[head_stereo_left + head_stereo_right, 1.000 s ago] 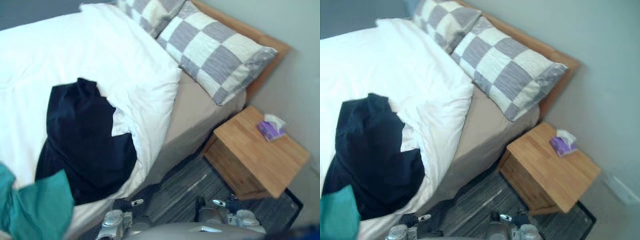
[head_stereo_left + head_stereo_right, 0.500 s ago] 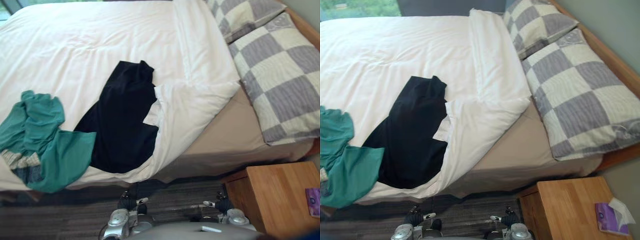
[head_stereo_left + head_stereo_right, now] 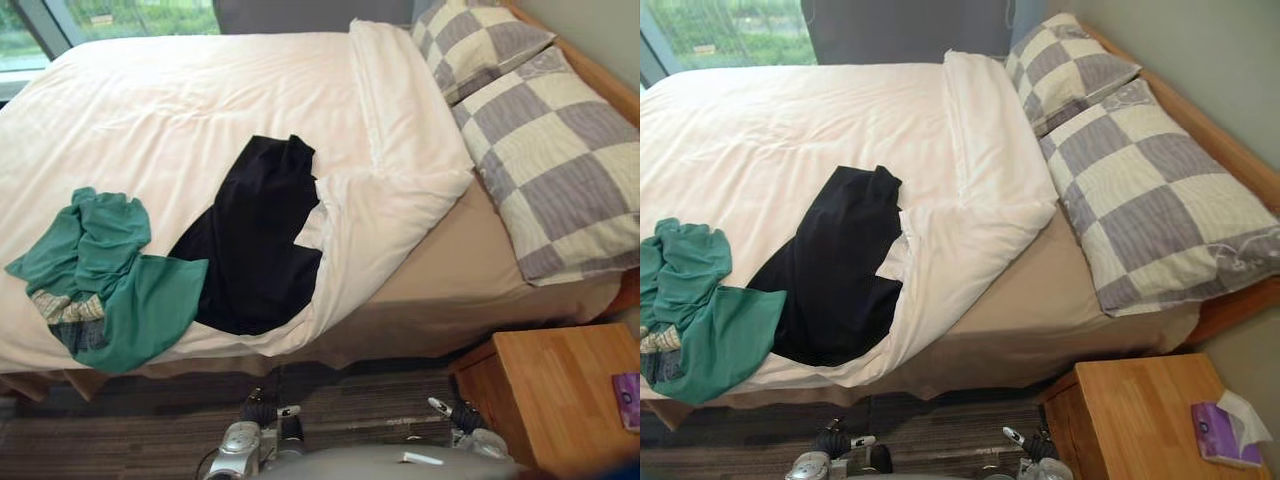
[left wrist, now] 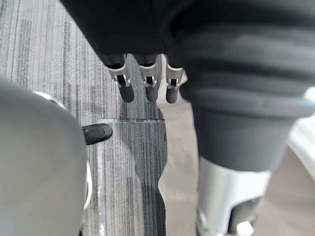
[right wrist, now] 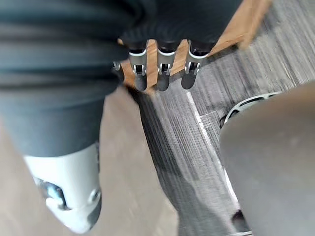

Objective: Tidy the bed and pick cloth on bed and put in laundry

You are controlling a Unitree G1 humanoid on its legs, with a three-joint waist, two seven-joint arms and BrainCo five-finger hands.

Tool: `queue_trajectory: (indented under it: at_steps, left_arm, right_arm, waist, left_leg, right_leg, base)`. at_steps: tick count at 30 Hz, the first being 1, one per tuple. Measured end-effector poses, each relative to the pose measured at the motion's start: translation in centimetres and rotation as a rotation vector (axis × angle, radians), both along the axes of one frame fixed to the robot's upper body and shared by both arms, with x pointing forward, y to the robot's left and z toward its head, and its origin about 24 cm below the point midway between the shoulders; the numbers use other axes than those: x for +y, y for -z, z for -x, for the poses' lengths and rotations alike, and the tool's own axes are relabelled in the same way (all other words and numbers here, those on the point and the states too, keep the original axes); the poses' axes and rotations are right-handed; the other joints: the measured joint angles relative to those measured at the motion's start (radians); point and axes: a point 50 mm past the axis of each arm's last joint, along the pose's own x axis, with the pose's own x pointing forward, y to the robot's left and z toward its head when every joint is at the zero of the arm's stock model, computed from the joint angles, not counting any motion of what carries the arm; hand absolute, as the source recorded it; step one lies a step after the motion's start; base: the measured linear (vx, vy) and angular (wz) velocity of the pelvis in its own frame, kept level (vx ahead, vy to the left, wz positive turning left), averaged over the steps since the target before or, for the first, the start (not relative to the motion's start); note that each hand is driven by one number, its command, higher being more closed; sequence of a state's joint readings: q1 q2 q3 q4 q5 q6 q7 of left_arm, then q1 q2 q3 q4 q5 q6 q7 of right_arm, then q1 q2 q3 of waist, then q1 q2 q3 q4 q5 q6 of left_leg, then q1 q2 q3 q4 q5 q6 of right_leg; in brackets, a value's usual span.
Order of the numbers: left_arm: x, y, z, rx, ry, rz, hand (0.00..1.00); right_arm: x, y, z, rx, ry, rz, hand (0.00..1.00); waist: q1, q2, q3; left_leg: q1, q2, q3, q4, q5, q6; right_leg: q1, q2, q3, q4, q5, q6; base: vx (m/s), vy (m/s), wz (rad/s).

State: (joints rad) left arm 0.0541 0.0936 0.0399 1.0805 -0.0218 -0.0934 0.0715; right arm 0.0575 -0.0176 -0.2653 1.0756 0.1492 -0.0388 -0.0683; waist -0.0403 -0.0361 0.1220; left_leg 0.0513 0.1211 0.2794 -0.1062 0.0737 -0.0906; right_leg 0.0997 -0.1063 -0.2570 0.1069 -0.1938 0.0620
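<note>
1. Nothing of the task looks done yet (my reading of how things lie): both loose garments are on the bed (image 3: 400, 345) and its cover is untidy
2. The black garment (image 3: 255, 240) sprawls near the middle of the head view, toward 9 o'clock. It lies on the white duvet (image 3: 180, 110) and touches the duvet's turned-back corner (image 3: 400, 200)
3. The green garment (image 3: 110, 285) is crumpled at 8 o'clock by the bed's near edge, just beside the black one and seemingly touching it
4. The turned-back corner, at 3 o'clock, bares the tan sheet (image 3: 450, 270) toward 4 o'clock. Two checked pillows (image 3: 560, 170) sit at 1 to 2 o'clock against the headboard and look in place
5. The left robot hand (image 4: 150, 86) hangs over the grey carpet (image 4: 128, 157) with its fingers straight and relaxed, holding nothing. The right robot hand (image 5: 162, 73) hangs the same way, empty. The wooden nightstand (image 3: 555, 385) at 5 o'clock carries a purple tissue pack (image 3: 1225, 430)
6. Left to do, as I judge it: lift each garment, carry both to the laundry, then draw the folded corner flat over the sheet
</note>
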Motion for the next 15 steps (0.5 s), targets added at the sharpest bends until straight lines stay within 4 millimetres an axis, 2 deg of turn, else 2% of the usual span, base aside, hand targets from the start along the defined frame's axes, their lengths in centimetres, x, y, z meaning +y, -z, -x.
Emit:
queue_trajectory:
  at_steps: [4,6,7,9,10,11,12,13,14,15]
  left_arm:
    - [0.1,0.1,0.0,0.018,-0.004,0.001,0.0]
    - [0.2,0.1,0.0,0.02,-0.011,0.006,0.0]
    - [0.3,0.1,0.1,0.019,-0.014,0.016,0.0]
    - [0.7,0.0,0.3,0.015,-0.033,0.016,0.0]
    - [0.9,0.0,0.3,0.013,-0.032,0.012,0.0]
    - [1.3,-0.1,0.3,0.007,-0.03,0.003,0.0]
    - [1.4,-0.1,0.4,0.007,-0.029,-0.002,0.0]
    - [1.8,-0.2,0.5,0.004,-0.028,-0.011,0.0]
    - [1.9,-0.2,0.6,0.004,-0.027,-0.015,0.0]
    - [2.2,-0.3,0.8,0.001,-0.026,-0.023,0.0]
  right_arm:
    - [-1.2,0.2,1.3,0.044,0.177,0.013,0.0]
    - [-2.8,-0.1,1.4,0.033,0.25,0.03,0.0]
    - [-4.5,-0.8,0.5,-0.016,0.303,0.058,0.0]
    - [-9.3,-4.4,-3.3,-0.219,0.33,0.196,0.0]
    - [-10.5,-5.7,-4.4,-0.278,0.326,0.241,0.0]
    - [-12.7,-8.4,-6.5,-0.391,0.32,0.336,0.0]
    - [-13.6,-9.7,-7.4,-0.442,0.322,0.373,0.0]
    - [-15.0,-12.0,-8.8,-0.527,0.337,0.437,0.0]
    - [-15.4,-13.0,-9.6,-0.564,0.341,0.458,0.0]
    - [-16.1,-15.5,-11.5,-0.644,0.323,0.524,0.0]
  waist:
    - [-0.003,-0.002,0.0]
    - [-0.002,-0.002,0.0]
    - [-0.003,0.0,0.001]
    - [-0.008,0.0,0.001]
    - [-0.009,0.0,0.001]
    - [-0.011,-0.003,0.002]
    - [-0.013,-0.004,0.003]
    - [-0.019,-0.008,0.004]
    - [-0.021,-0.009,0.004]
    - [-0.022,-0.013,0.003]
  left_leg:
    - [-0.001,-0.016,0.019,0.0,-0.011,0.015]
    - [-0.002,-0.026,0.019,0.0,-0.018,0.024]
    - [-0.002,-0.038,0.023,0.0,-0.018,0.023]
    - [-0.001,-0.057,0.038,0.0,-0.022,0.035]
    - [-0.001,-0.061,0.039,0.0,-0.024,0.038]
    - [0.001,-0.068,0.039,0.0,-0.03,0.039]
    - [0.001,-0.07,0.038,0.0,-0.03,0.039]
    - [0.001,-0.071,0.037,0.001,-0.03,0.039]
    - [0.001,-0.071,0.037,0.001,-0.03,0.039]
    - [0.0,-0.069,0.036,0.001,-0.03,0.038]
  right_leg:
    - [0.014,-0.011,0.012,-0.035,0.011,0.018]
    - [0.018,-0.027,0.014,-0.035,0.019,0.029]
    - [0.018,-0.036,0.019,-0.033,0.027,0.029]
    - [0.014,-0.053,0.03,-0.038,0.038,0.033]
    - [0.014,-0.057,0.031,-0.039,0.039,0.034]
    - [0.013,-0.063,0.033,-0.041,0.039,0.036]
    - [0.013,-0.065,0.033,-0.042,0.04,0.037]
    - [0.013,-0.066,0.033,-0.042,0.042,0.041]
    - [0.013,-0.065,0.032,-0.041,0.043,0.041]
    - [0.014,-0.062,0.032,-0.038,0.044,0.04]
  base:
    - [0.01,0.068,-0.03]
    - [0.1,0.066,0.03]
    - [0.14,0.071,-0.08]
    - [0.17,0.09,-0.12]
    - [0.17,0.088,-0.04]
    - [0.11,0.057,0.02]
    - [0.12,0.043,0.05]
    - [0.1,0.023,0.06]
    - [0.16,0.018,0.11]
    - [0.12,-0.002,0.1]
